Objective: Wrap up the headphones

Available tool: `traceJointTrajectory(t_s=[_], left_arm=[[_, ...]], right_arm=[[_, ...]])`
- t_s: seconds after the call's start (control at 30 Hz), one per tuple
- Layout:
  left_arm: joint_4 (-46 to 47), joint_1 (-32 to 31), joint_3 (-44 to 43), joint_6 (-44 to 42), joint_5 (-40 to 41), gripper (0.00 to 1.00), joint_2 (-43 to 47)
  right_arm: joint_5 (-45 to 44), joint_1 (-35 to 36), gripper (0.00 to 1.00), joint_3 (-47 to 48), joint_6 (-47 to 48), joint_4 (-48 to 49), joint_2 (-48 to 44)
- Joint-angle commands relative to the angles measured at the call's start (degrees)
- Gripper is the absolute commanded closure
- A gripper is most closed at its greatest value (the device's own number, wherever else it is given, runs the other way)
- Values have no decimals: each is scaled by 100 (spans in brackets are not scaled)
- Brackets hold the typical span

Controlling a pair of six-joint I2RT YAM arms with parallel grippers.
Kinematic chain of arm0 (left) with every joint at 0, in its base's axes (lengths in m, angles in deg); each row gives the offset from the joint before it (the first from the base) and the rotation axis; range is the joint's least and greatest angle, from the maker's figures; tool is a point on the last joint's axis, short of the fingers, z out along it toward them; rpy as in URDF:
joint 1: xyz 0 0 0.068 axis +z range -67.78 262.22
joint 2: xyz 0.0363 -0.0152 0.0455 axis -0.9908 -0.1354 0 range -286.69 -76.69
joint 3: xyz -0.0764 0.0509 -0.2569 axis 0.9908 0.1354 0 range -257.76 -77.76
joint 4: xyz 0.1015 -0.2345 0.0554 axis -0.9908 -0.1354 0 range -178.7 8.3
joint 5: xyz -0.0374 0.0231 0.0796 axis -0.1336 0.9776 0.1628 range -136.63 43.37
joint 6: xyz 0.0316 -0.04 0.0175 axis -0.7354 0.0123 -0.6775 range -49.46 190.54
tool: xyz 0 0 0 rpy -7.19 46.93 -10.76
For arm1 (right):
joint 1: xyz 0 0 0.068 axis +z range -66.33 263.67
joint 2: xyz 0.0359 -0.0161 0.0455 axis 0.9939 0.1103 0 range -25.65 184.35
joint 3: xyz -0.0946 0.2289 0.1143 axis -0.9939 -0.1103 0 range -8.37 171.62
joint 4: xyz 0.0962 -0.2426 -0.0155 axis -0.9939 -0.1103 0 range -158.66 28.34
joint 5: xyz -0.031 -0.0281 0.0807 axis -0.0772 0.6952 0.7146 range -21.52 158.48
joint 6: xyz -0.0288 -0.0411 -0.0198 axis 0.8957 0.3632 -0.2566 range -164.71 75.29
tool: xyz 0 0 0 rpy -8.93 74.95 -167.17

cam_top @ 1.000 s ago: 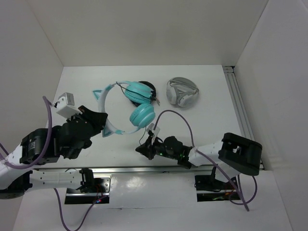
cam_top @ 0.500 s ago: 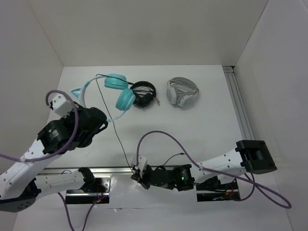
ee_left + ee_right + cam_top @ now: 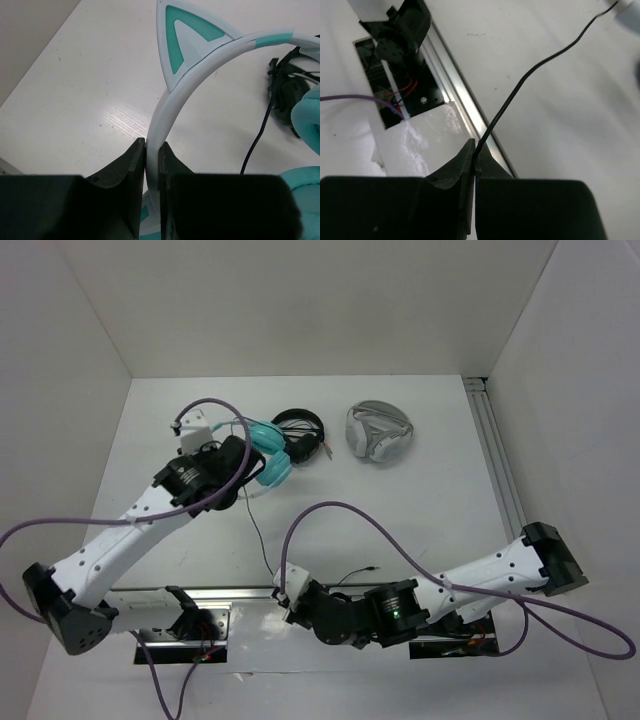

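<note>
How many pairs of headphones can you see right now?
3: the teal cat-ear headphones, held by the left gripper, back left; the black headphones just right of them; the white-grey headphones farther right. None appears hidden.

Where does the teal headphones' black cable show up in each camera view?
Top external: cable runs from the headphones down to the right gripper.
Left wrist: cable right of the headband held by the left gripper.
Right wrist: cable diagonal from upper right into the right gripper.
Shared landmark: the white table.

Plain white table (image 3: pixel 430 500), with black headphones (image 3: pixel 308 440) and a white-grey pair (image 3: pixel 377 432) lying near the back, metal rail (image 3: pixel 497 460) down the right side.
</note>
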Motion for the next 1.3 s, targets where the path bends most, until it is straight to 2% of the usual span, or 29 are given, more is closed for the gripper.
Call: traceJointTrajectory(t_s=[0.0, 0.07, 0.17, 0.3, 0.43, 0.63, 0.67, 0.77, 1.07, 1.27], left_arm=[[-265, -56, -367, 34, 82, 100, -602], [-205, -362, -262, -386, 20, 100, -822], [-283, -750, -103, -494, 107, 100, -1148], [-161, -1208, 45, -810, -102, 100, -1334], [523, -1594, 564, -1434, -796, 100, -1028], [1314, -1595, 1153, -2435, -2140, 100, -44], [1412, -1595, 1154, -2646, -2656, 100, 62], [1413, -1648, 1207, -3209, -3283, 100, 204], [1193, -1762, 1207, -3456, -3557, 100, 739], [1070, -1762, 865, -3526, -3610, 100, 968]], right_arm=[[-720, 45, 100, 650, 457, -712, -202], [-844, -121, 100, 853, 738, -950, -308], [-1394, -402, 100, 1108, 1072, -1178, -545], [-1398, -868, 100, 1214, 1468, -1233, -931], [-1406, -1054, 100, 1162, 1644, -1233, -1301], [-1916, -1054, 100, 775, 1898, -1137, -1872], [-1969, -1115, 100, 653, 2012, -1040, -1925], [-1969, -1360, 100, 590, 2399, -811, -1996], [-327, -3160, 100, 537, 2514, -433, -1873], [840, -3892, 100, 424, 2330, -319, -1574]])
